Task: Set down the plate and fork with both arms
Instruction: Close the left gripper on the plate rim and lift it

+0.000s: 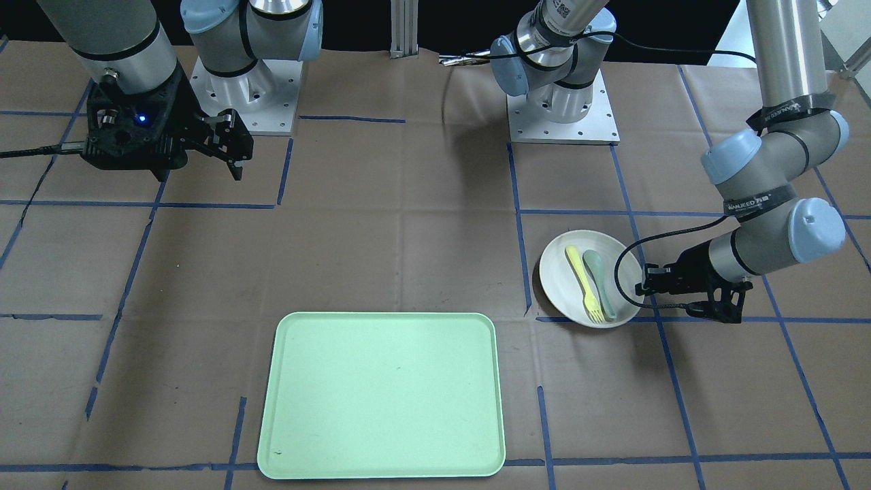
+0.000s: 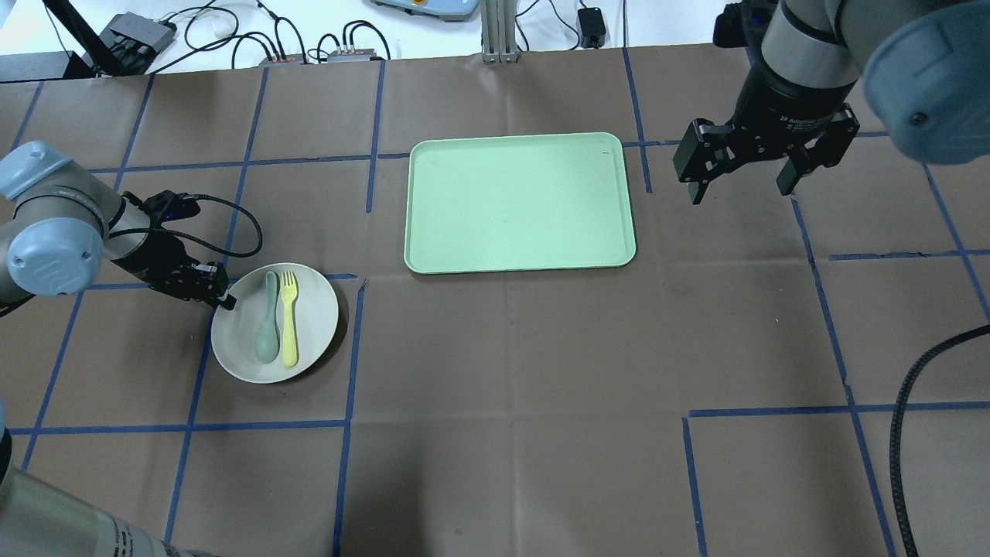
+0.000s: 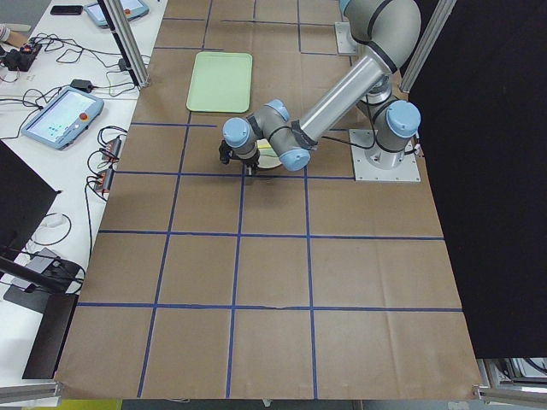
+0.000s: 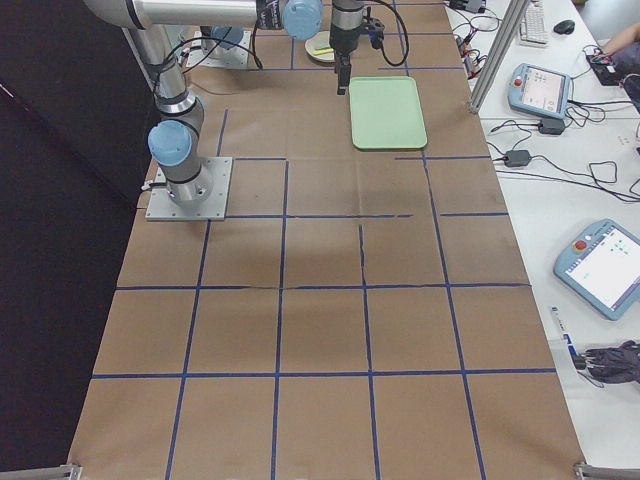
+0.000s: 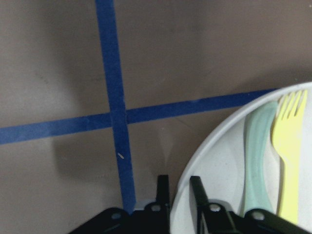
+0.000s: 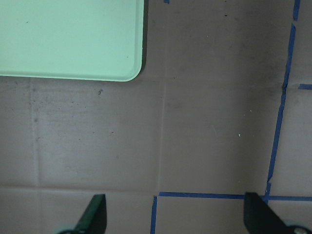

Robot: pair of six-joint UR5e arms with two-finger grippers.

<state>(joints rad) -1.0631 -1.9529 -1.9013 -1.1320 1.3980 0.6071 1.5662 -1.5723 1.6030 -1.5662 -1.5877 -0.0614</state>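
**Left hand [image 5: 179, 180] on plate rim; right hand [image 2: 739, 186] wide open beside tray**

Only the left wrist view shows the left fingers clearly. The two fingers [image 5: 163, 192] straddle the rim of the plate [image 5: 219, 161], one outside and one inside. They are drawn in to a narrow gap with the rim between them, not yet pinched. The overhead view shows just a black tip meeting that rim.

The overhead and front views fix the layout. The plate sits flat on the table [image 2: 495, 387] at the robot's left, well apart from the tray [image 2: 518, 201]. The fork [image 2: 289, 319] lies in the plate just beside a spoon [image 2: 267, 329], parallel to it, on the tray side. Its tines point away from the robot.

The left arm is folded low, its wrist pointing steeply down, reaching the plate from the outer side. The right arm holds its hand pointing down, above the table, just off the tray's short edge. The right wrist view shows its fingers spread far apart, holding nothing, with a tray corner at upper left.

In the left side view the near arm's wrist covers most of the plate, and the fork cannot be made out. In the right side view the plate is too small to judge. The left wrist view cuts off the handles of both utensils.
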